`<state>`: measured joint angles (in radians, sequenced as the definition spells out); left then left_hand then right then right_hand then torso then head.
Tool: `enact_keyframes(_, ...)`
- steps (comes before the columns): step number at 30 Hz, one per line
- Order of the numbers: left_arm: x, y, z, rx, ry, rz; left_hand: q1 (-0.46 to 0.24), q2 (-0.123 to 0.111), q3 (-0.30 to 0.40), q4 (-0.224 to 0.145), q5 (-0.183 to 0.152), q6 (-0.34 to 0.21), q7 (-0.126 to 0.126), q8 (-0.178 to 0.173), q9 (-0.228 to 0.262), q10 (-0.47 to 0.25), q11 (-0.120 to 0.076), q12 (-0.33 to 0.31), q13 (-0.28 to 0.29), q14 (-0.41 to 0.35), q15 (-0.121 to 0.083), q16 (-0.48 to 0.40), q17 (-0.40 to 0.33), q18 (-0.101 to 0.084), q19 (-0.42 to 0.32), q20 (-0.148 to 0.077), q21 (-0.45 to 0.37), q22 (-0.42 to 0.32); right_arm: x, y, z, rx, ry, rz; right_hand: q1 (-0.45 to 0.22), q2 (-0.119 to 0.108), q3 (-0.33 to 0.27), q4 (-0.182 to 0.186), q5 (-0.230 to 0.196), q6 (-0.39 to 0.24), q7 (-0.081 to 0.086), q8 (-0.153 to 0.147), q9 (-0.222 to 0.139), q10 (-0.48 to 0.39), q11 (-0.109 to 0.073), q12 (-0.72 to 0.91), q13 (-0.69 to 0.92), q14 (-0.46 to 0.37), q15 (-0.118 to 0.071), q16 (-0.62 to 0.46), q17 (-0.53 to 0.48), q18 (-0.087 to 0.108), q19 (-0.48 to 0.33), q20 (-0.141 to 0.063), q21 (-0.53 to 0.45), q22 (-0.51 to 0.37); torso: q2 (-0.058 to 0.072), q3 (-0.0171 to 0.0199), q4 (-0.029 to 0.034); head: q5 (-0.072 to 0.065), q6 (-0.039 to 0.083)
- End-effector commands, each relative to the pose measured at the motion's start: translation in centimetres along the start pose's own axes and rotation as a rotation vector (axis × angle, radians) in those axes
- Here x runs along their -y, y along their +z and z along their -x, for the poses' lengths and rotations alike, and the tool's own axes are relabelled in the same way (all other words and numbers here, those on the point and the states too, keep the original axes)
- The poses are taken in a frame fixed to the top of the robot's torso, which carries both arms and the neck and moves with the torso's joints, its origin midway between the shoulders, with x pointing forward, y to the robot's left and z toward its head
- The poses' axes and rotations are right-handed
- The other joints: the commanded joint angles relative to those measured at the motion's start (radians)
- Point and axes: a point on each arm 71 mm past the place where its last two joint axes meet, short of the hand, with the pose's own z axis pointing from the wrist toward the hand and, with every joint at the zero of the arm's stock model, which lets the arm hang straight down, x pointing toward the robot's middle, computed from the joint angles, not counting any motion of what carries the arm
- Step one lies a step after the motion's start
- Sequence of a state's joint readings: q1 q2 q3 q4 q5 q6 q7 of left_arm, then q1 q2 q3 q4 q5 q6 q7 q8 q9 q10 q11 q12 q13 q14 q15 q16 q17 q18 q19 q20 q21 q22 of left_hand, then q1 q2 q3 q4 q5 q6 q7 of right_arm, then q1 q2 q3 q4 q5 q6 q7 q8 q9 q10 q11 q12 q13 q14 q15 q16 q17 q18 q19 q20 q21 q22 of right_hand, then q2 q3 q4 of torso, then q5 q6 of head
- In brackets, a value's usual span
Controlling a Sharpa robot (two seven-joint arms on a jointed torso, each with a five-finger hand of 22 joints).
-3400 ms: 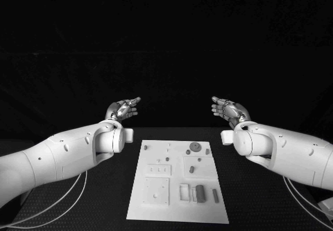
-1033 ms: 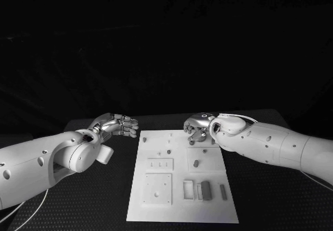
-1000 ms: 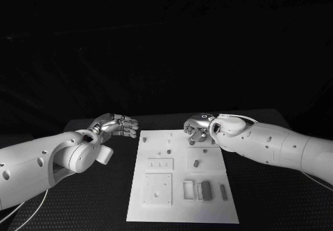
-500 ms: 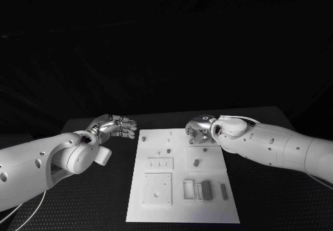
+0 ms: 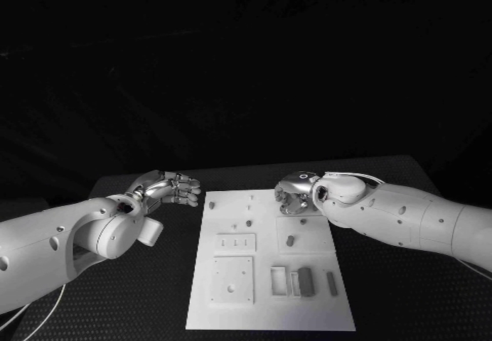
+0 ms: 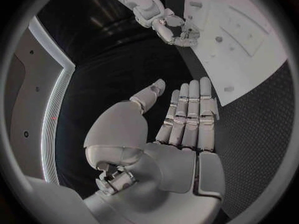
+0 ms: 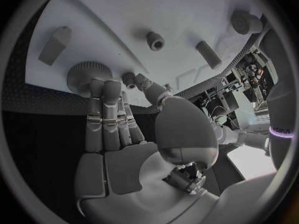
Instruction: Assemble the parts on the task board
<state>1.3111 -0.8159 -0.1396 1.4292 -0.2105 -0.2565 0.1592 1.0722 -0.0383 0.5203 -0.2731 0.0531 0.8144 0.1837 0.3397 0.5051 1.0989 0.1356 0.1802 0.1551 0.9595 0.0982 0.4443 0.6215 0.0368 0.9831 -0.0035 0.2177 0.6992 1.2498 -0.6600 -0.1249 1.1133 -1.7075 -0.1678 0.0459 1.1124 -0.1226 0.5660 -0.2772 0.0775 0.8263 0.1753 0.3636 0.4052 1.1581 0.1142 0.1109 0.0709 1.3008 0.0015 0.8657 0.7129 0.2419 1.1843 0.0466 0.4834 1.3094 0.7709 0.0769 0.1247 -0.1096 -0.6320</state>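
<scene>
The white task board (image 5: 257, 312) lies lengthwise in the middle of the black table, with small grey parts on it. My right hand (image 5: 294, 195) hovers over its far right corner, fingers pointing down. In the right wrist view my right hand (image 7: 118, 134) reaches with straight fingers to the edge of a round toothed part (image 7: 77, 74), the thumb beside it; nothing is held. My left hand (image 5: 169, 188) hangs left of the board's far end, off the board. In the left wrist view my left hand (image 6: 177, 129) has flat fingers and an empty palm.
Other parts on the board: an oval piece (image 5: 289, 241), a dark block (image 5: 303, 277), a thin bar (image 5: 331, 282) and a peg (image 5: 212, 204). Near my right hand stand a small cylinder (image 7: 155, 41) and a block (image 7: 55, 44). Black table lies either side.
Both hands have come down from a raised pose; the right one has moved in over the board's far right corner. In the last half second they barely move.
</scene>
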Motion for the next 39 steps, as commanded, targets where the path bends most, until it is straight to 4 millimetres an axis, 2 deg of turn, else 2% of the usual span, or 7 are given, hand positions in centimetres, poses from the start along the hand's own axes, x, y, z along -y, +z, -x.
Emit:
enact_keyframes(1,0.2,0.0,-0.2,-0.021,0.002,-0.012,-0.013,0.001,-0.001,0.004,0.001,0.002,0.004,-0.005,-0.001,0.005,0.001,-0.005,0.001,0.006,0.002,-0.006,0.002,0.020,0.001,0.003,0.001,0.001,-0.1,-0.1,-0.9,-0.044,-0.015,0.001,0.001,-0.012,0.005,0.001,0.003,0.006,0.000,-0.003,0.002,0.005,-0.001,-0.006,0.000,-0.009,-0.001,0.005,-0.001,0.020,-0.004,-0.003,0.001,0.024,0.006,0.0025,0.0034,-0.001,0.000)
enact_keyframes(6,0.2,0.0,-0.1,-0.018,0.003,-0.011,-0.014,0.001,-0.001,0.004,0.001,0.002,0.004,-0.006,-0.001,0.006,0.001,-0.005,0.002,0.006,0.002,-0.007,0.002,0.020,0.001,0.003,0.001,0.002,0.0,-0.2,-1.0,-0.048,-0.022,-0.001,0.003,-0.010,0.008,-0.001,0.003,0.011,-0.001,-0.001,0.003,0.008,-0.002,-0.006,0.001,-0.008,-0.002,0.007,-0.001,0.020,-0.005,-0.004,0.006,0.025,0.007,0.0031,0.0030,-0.002,-0.002)
enact_keyframes(9,0.2,0.0,-0.1,-0.019,0.003,-0.011,-0.014,0.001,-0.001,0.004,0.001,0.002,0.004,-0.006,-0.001,0.006,0.001,-0.006,0.002,0.006,0.002,-0.007,0.003,0.021,0.001,0.003,0.001,0.002,0.0,-0.2,-1.0,-0.049,-0.038,0.000,0.017,0.004,0.016,-0.010,0.003,0.023,-0.005,0.003,0.006,0.020,-0.005,-0.003,0.003,-0.003,-0.006,0.017,0.001,0.020,-0.003,-0.007,0.017,0.025,0.009,0.0035,0.0037,-0.002,-0.001)
enact_keyframes(15,0.2,0.0,0.0,-0.019,0.005,-0.007,-0.014,0.001,-0.001,0.004,0.001,0.002,0.004,-0.006,-0.001,0.006,0.001,-0.006,0.002,0.006,0.002,-0.008,0.003,0.021,0.001,0.003,0.001,0.002,-0.1,-0.4,-1.1,-0.058,-0.068,0.003,0.081,0.018,0.068,-0.013,0.004,0.079,-0.025,0.022,0.017,0.077,-0.025,0.016,0.016,0.008,-0.024,0.074,0.024,0.020,0.008,-0.019,0.070,0.027,0.010,0.0044,0.0037,-0.001,-0.004)
enact_keyframes(22,0.2,-0.1,0.1,-0.020,0.006,-0.007,-0.014,0.000,-0.001,0.004,0.000,0.002,0.004,-0.006,-0.001,0.006,0.001,-0.007,0.002,0.006,0.002,-0.008,0.004,0.021,0.001,0.003,0.001,0.003,-0.4,-0.5,-1.6,-0.063,-0.096,0.010,0.093,0.011,0.080,-0.015,0.003,0.124,-0.042,0.034,0.032,0.129,-0.045,0.030,0.035,0.003,-0.043,0.122,0.038,0.020,0.002,-0.028,0.131,0.026,0.012,0.0047,0.0035,-0.002,-0.003)
enact_keyframes(32,0.2,-0.1,0.1,-0.019,0.007,-0.007,-0.014,0.000,-0.001,0.004,0.000,0.002,0.004,-0.006,-0.001,0.006,0.001,-0.008,0.003,0.007,0.002,-0.009,0.005,0.021,0.001,0.003,0.001,0.003,-1.1,-0.4,-1.6,0.006,-0.105,0.005,0.078,0.009,0.083,-0.012,0.003,0.148,-0.050,0.037,0.046,0.154,-0.055,0.033,0.051,0.008,-0.053,0.159,0.042,0.020,0.005,-0.036,0.176,0.025,0.015,0.0061,0.0039,-0.002,0.000)
enact_keyframes(39,0.3,-0.1,0.1,-0.018,0.009,-0.008,-0.014,0.000,-0.001,0.004,0.000,0.002,0.004,-0.007,-0.001,0.007,0.001,-0.008,0.003,0.007,0.002,-0.009,0.006,0.021,0.001,0.003,0.001,0.003,-2.4,-0.3,-0.7,0.111,-0.086,0.011,0.071,0.041,0.090,-0.013,0.003,0.176,-0.060,0.045,0.061,0.182,-0.067,0.040,0.066,0.020,-0.065,0.198,0.054,0.020,0.009,-0.045,0.209,0.025,0.017,0.0066,0.0044,0.000,0.006)
